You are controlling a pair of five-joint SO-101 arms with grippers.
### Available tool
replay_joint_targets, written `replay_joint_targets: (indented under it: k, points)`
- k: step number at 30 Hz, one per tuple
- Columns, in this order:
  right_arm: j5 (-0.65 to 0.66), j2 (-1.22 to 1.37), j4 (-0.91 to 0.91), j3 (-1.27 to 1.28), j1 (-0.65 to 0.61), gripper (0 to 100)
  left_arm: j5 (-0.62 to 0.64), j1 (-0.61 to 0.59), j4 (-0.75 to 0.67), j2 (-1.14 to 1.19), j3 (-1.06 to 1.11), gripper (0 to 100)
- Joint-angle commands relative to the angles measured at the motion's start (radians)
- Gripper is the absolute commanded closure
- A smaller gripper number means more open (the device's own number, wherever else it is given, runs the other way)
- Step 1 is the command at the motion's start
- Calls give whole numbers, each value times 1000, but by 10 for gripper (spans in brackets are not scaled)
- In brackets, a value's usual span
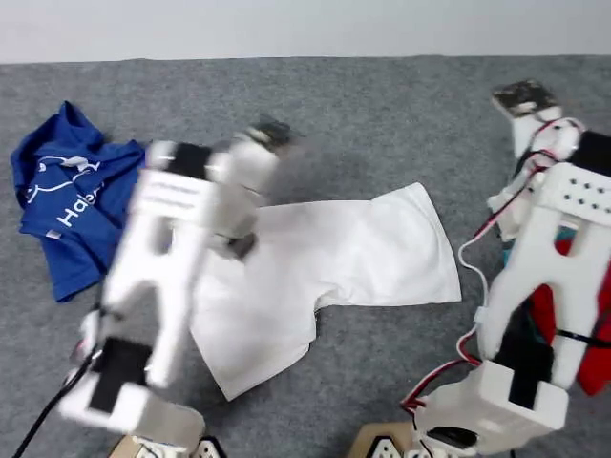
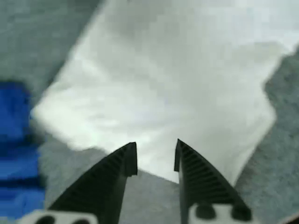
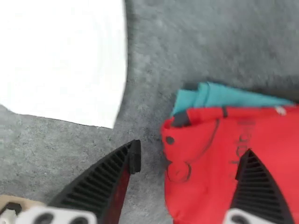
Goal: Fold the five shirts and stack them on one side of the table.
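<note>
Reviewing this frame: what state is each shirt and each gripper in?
white shirt: spread out flat, not folded up.
blue shirt: crumpled in a heap.
teal shirt: folded, mostly covered.
red shirt: folded, lying on the teal shirt.
left gripper: open, empty, over the white shirt's edge.
right gripper: open, empty, above the red shirt's edge.

Left arm (image 1: pixel 181 258) is moving fast, extended forward, left gripper (image 2: pixel 155 151) being pointed down, jaws slightly apart. Right arm (image 1: pixel 549 248) is extended forward, right gripper (image 3: pixel 191 156) being held wide open.
</note>
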Motion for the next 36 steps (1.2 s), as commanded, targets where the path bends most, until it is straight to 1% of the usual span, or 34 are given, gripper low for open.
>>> replay_joint_targets:
  k: [1,4,8,12,15,17,19,22,27,30,32,36]
  points:
    - [54,-30,38,-11,-104,666,9,-264,23,-176,-33,886]
    - [97,-70,41,-6,-216,666,8,-457,21,-252,-28,904]
    - [106,-153,42,60,-366,665,8,-666,21,-276,-27,904]
    - [138,-295,41,284,-533,664,8,-841,5,-273,-24,904]
    - [140,-404,25,460,-680,664,8,-956,-55,-273,21,904]
    - [138,-461,-19,568,-766,664,8,-1010,-109,-273,76,904]
    - [141,-507,-85,671,-843,664,8,-1039,-157,-273,134,903]
    - [141,-552,-180,813,-949,663,9,-1049,-226,-273,223,903]
    - [153,-591,-306,976,-1099,656,12,-1051,-281,-273,303,903]
    - [186,-591,-414,1062,-1145,620,12,-1053,-295,-273,332,904]
    - [195,-590,-499,1120,-1164,617,14,-1053,-299,-275,348,904]
    - [264,-590,-642,1227,-1184,617,17,-1071,-299,-278,361,905]
